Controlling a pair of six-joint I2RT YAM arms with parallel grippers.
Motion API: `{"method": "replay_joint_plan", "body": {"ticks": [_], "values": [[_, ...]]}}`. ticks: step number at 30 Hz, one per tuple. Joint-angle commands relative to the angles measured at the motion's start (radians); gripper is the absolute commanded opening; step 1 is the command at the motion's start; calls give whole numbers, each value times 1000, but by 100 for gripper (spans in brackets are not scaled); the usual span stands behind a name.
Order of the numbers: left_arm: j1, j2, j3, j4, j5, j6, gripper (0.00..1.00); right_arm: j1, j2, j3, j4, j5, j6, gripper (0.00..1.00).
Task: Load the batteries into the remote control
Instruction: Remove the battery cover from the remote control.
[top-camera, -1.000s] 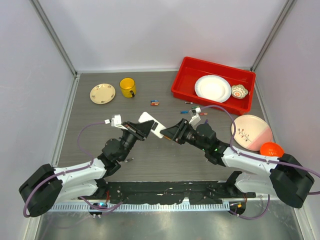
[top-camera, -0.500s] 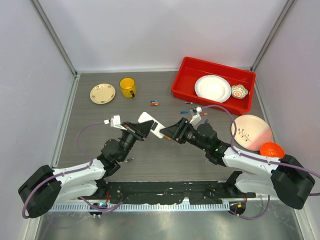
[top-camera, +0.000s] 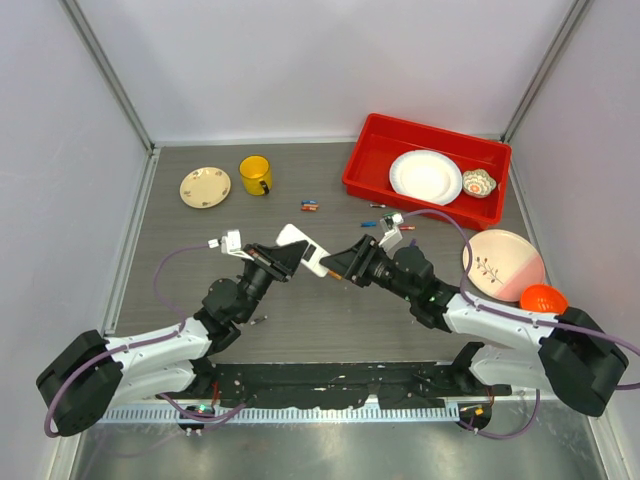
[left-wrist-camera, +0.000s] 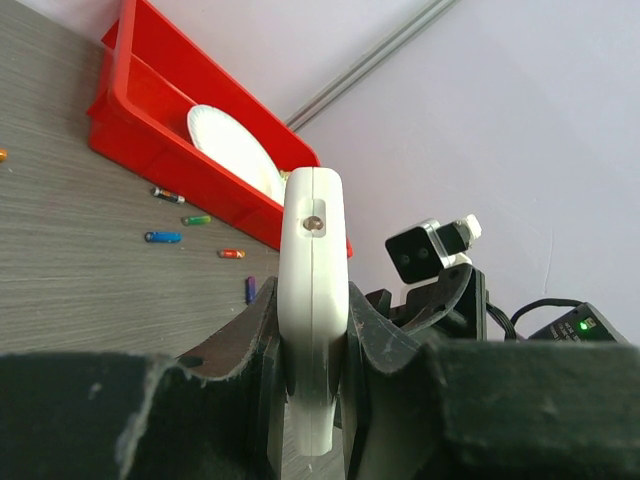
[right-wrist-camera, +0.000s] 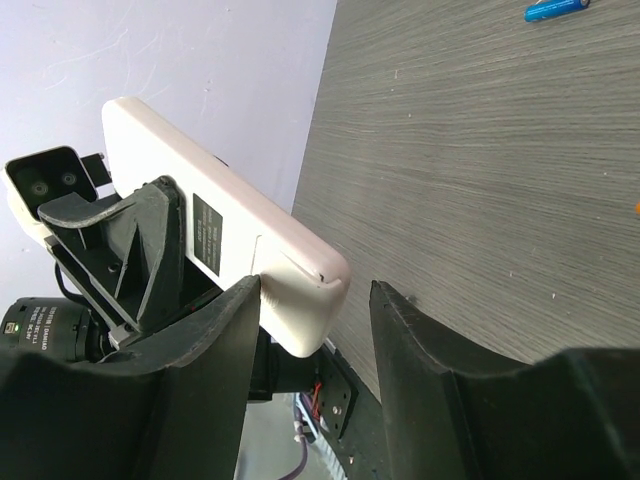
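Observation:
My left gripper (top-camera: 283, 256) is shut on the white remote control (top-camera: 303, 248) and holds it edge-on above the table. In the left wrist view both fingers (left-wrist-camera: 240, 340) press the remote control (left-wrist-camera: 313, 260). My right gripper (top-camera: 340, 265) stands open around its free end. In the right wrist view, the remote control (right-wrist-camera: 220, 220) shows its plain back with a dark label. One finger (right-wrist-camera: 210, 340) of my right gripper (right-wrist-camera: 315, 300) touches it and the other stands apart. Several small batteries (top-camera: 310, 206) (left-wrist-camera: 163, 237) lie scattered on the table in front of the bin.
A red bin (top-camera: 364, 160) at the back right holds a white plate (top-camera: 426, 176) and a small patterned bowl (top-camera: 479, 182). A yellow mug (top-camera: 256, 175) and cream saucer (top-camera: 205, 186) stand back left. A pink plate (top-camera: 503, 262) and orange bowl (top-camera: 543, 298) sit at right.
My right gripper's jaws have spread wider around the remote's end. Both arms and the remote have hardly moved.

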Motion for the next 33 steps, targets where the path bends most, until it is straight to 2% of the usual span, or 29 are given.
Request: {"method": "replay_joint_plan", "body": {"ticks": [1, 6, 14, 23, 33], "values": [[-1, -3, 6, 88, 9, -2, 0, -5, 15, 37, 74, -4, -1, 52], [-2, -1, 4, 90, 10, -2, 0, -5, 27, 48, 75, -12, -2, 51], [-2, 2, 8, 91, 10, 1, 0, -5, 43, 47, 63, -24, -5, 39], [-1, -15, 8, 78, -6, 15, 0, -5, 15, 21, 55, -24, -1, 33], [-1, -16, -3, 65, -28, 22, 0, -10, -34, 5, 37, -38, -10, 22]]}}
